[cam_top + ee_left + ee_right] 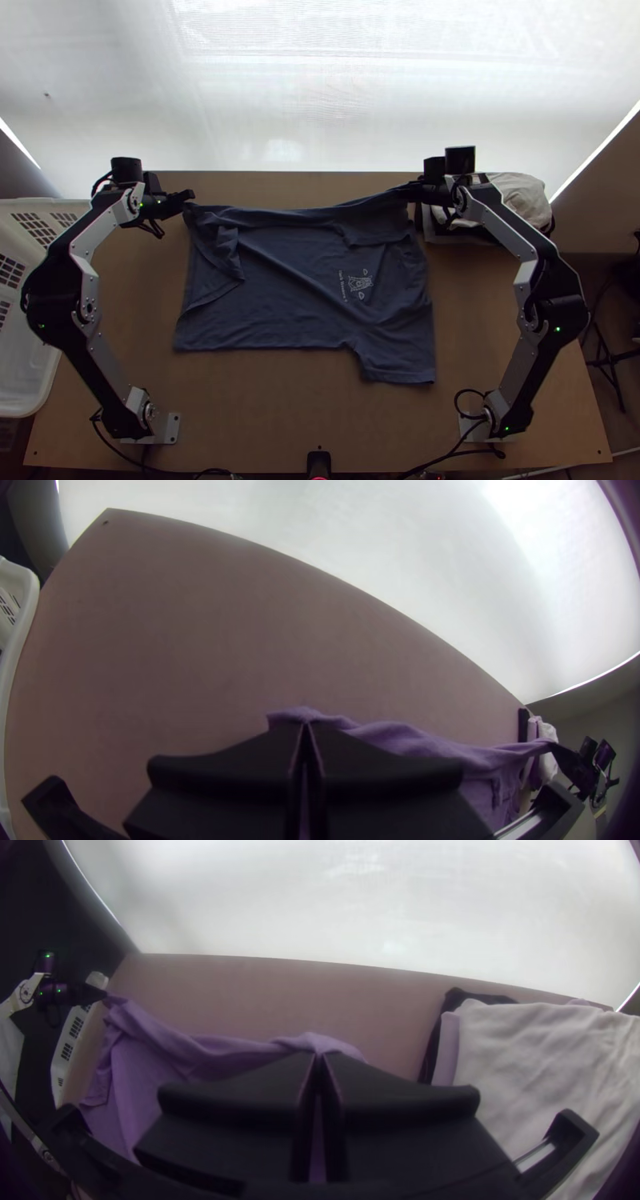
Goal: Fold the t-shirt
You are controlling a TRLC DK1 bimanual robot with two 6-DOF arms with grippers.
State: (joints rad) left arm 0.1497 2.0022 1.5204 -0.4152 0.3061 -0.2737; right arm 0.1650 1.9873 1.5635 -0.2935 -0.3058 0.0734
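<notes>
Dark-blue t-shirt w/ a small pale print right of ctr lies mostly spread mid-frame on the light wooden surface. One sleeve juts toward the lower right; its upper-left part is folded over in a loose flap, & the top edge runs in creases btwn both hands.

L hand, black w/ wide flat fingers, is upper left, clenched on the shirt's upper-left corner. R hand, same type, is upper right, clenched on the upper-right end of that edge.

Just beside it, upper right, sits a pile of off-white & dark cloth. White plastic basket w/ slotted sides stands at the L edge of the frame. Bright white backdrop fills the top, behind the surface.
</notes>
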